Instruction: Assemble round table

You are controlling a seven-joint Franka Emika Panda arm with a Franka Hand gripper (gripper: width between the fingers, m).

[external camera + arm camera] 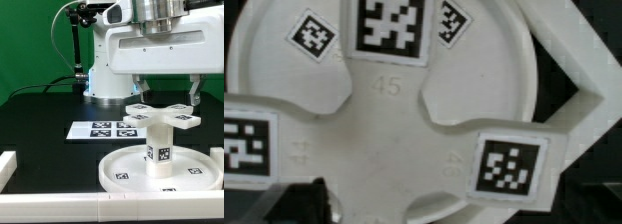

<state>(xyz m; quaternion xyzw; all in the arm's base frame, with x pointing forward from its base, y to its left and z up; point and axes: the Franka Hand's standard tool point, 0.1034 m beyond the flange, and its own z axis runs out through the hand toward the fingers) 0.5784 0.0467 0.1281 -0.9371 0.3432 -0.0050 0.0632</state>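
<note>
From my remote station I see the black worktop [40, 110] carrying the assembled round table upside down: its rimmed disc [125, 172] lies flat near the front edge, the cylinder leg [159, 144] stands upright at its centre, and the cross-shaped base [162, 116] sits on top. The marker board [104, 129] lies behind, toward the exterior view's left. My fingers [166, 92] hang spread wide just above the base, gripping nothing.
</note>
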